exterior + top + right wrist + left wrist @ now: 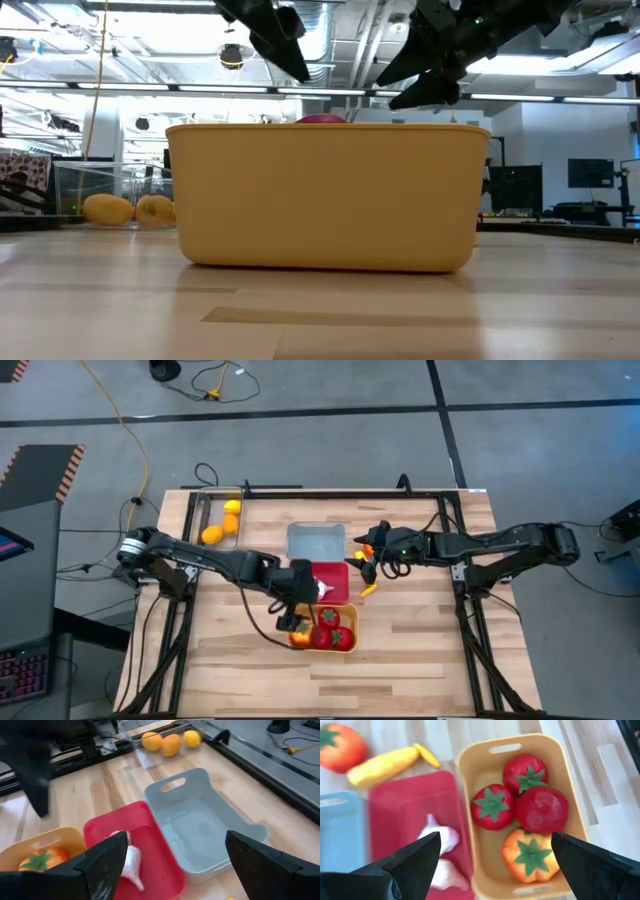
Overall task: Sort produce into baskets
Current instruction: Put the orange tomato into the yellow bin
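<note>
I see left tool (pixel 300 622) spread wide, empty, above orange basket (pixel 346 645) holding tomatoes (pixel 492 806). Right tool (pixel 366 563) released beside blue basket (pixel 316 542). Garlic (pixel 440 836) in red basket (pixel 157 855).

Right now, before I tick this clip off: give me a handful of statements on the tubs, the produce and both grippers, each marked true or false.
1. The orange tub holds three red tomatoes and one orange green-stemmed piece. True.
2. The pale blue tub is full of lemons. False: it is empty.
3. White garlic bulbs lie in the red tub. True.
4. The left gripper is shut on a tomato. False: it is open above the tubs, holding nothing.
5. The clear tray holds yellow and orange fruit. True.
6. The right gripper is clamped on the blue tub's rim. False: it hangs open, apart from the tub.
</note>
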Available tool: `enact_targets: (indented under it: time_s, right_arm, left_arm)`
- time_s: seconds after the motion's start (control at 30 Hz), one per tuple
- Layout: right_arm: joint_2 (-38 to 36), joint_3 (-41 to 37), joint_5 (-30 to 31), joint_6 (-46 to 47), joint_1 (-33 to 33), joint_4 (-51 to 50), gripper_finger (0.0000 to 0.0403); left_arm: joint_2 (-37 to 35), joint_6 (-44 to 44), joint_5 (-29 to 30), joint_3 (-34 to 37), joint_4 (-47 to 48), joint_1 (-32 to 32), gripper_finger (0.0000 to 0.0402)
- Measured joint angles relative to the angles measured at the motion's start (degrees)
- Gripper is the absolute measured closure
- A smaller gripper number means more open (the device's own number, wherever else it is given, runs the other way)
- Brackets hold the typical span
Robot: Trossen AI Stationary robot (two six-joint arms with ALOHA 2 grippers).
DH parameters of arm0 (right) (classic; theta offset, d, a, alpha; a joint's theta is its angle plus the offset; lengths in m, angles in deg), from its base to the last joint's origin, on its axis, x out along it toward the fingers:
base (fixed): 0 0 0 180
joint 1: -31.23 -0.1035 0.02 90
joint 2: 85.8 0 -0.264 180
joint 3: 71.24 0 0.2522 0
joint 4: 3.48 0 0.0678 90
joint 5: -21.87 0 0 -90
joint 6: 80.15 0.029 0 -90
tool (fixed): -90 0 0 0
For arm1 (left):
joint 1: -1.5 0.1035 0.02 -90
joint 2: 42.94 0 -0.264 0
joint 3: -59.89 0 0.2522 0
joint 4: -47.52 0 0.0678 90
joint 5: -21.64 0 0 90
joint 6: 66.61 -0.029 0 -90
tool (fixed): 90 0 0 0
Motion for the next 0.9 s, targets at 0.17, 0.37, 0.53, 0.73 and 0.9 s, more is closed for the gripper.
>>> enact_targets:
  time_s: [0.17, 0.37, 0.53, 0.73, 0.9]
  right_arm:
    - [-0.4, 0.0, 0.1, 0.0, 3.7, 0.0, 0.0038]
    - [-0.3, 0.0, 0.1, 0.0, 8.7, 0.0, 0.0038]
    - [-0.3, 0.0, 0.1, 0.6, 10.8, 0.0, 0.0038]
    - [-0.3, 0.0, 0.0, -0.6, 11.5, 0.1, 0.0032]
    - [-0.3, 0.0, 0.0, -7.3, 11.2, 0.3, 0.0007]
  left_arm:
    - [-8.0, -0.7, 1.5, 0.8, 2.4, 2.9, 0.0036]
    - [-22.1, 1.0, 8.7, 10.6, 0.5, 5.8, 0.0036]
    - [-34.4, 4.0, 10.5, 22.8, -5.3, 6.6, 0.0036]
    - [-46.4, 7.7, 10.4, 36.0, -13.2, 6.6, 0.0036]
    - [-52.8, 9.0, 10.4, 43.6, -17.0, 6.6, 0.0036]
